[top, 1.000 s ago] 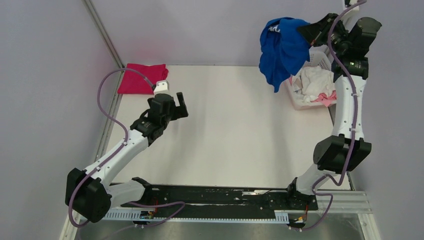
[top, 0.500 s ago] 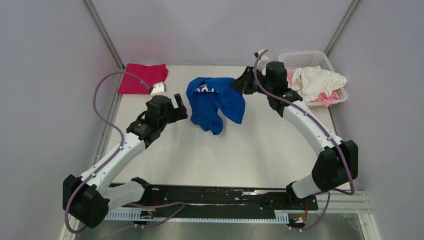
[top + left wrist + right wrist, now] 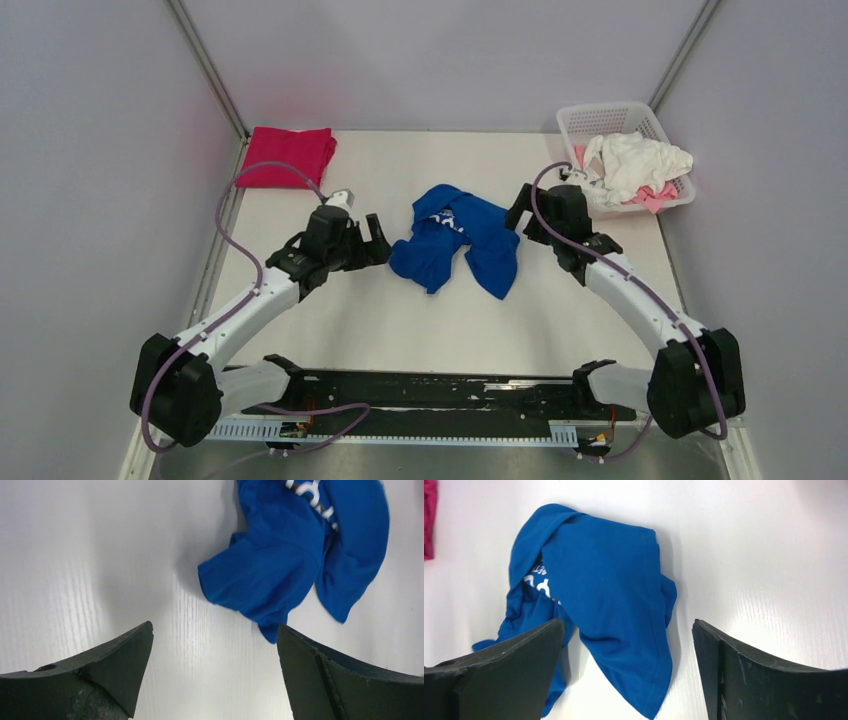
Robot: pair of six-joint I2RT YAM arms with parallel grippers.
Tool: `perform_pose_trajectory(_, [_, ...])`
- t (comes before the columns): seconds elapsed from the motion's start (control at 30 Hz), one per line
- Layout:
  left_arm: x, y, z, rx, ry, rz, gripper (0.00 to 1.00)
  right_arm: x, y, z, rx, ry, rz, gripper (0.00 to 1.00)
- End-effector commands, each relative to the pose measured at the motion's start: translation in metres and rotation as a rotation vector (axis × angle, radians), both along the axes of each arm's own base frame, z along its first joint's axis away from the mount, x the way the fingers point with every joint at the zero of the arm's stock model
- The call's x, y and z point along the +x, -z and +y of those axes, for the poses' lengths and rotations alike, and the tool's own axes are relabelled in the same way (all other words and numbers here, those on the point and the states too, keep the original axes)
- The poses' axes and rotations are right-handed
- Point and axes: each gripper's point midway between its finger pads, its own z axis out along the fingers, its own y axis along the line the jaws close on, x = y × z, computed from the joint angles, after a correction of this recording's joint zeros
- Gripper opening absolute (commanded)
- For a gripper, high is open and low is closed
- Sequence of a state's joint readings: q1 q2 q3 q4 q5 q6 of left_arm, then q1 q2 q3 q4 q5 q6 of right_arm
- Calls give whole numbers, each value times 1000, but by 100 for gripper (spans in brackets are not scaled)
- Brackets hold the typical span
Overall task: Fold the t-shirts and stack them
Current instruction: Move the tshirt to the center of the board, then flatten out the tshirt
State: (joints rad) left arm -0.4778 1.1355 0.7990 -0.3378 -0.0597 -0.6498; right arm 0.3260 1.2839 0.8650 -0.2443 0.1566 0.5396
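Your left hand [image 3: 372, 238] sits low over the tabletop [image 3: 400, 310], fingers spread wide, nothing between them; your right hand [image 3: 518, 210] is spread and empty too. Between the two lies the blue t-shirt [image 3: 455, 235], crumpled, white lettering showing. Farther back, the magenta t-shirt [image 3: 290, 155] lies folded at the far left corner, and the basket [image 3: 600, 110] at the far right holds the white t-shirt [image 3: 635, 160] and the pale pink t-shirt [image 3: 655, 197]

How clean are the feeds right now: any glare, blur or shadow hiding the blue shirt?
Top external: even light, sharp, blue shirt fully clear. Left wrist: table glares white, shirt readable, gripper fingers dark and soft. Right wrist: shirt crisp, soft shadow along its right edge, part hidden by the left finger.
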Motion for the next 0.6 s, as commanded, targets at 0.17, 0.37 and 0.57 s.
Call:
perform_pose_trajectory(0.17, [-18,47,-45,-182,187,85,100,-55,9,26,115,-198,-26,100])
perform_pose_trajectory(0.37, [17,63,-58,-183,164,51,98,-77,36,37,104,-235,44,100])
perform_pose_trajectory(0.57, [39,77,-72,-169,179,82,85,-97,65,38,33,-214,136,100])
